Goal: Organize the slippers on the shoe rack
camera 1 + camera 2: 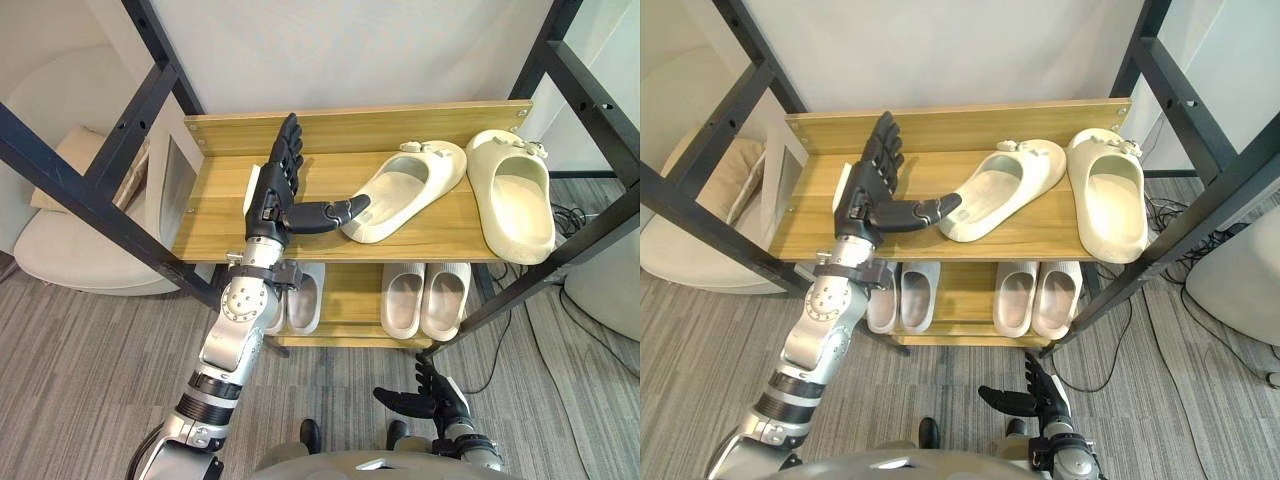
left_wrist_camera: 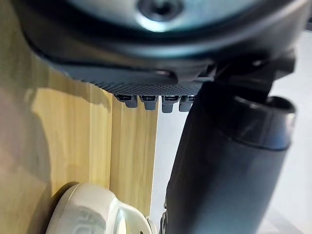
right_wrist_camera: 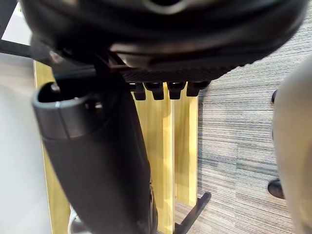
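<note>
Two cream slippers lie on the top shelf (image 1: 220, 225) of a wooden shoe rack. One slipper (image 1: 408, 188) lies askew in the middle, its heel toward the front left. The other slipper (image 1: 512, 192) lies straight at the right end, its heel slightly over the front edge. My left hand (image 1: 283, 186) rests over the shelf with fingers straight, and its thumb reaches out to the askew slipper's heel (image 2: 85, 209). My right hand (image 1: 432, 397) hangs low near the floor, fingers relaxed.
The lower shelf holds two pairs of pale slippers (image 1: 425, 300) (image 1: 297, 298). Black metal frame bars (image 1: 90, 195) (image 1: 590, 90) cross on both sides of the rack. A cream cushion (image 1: 70, 240) lies on a white chair at the left.
</note>
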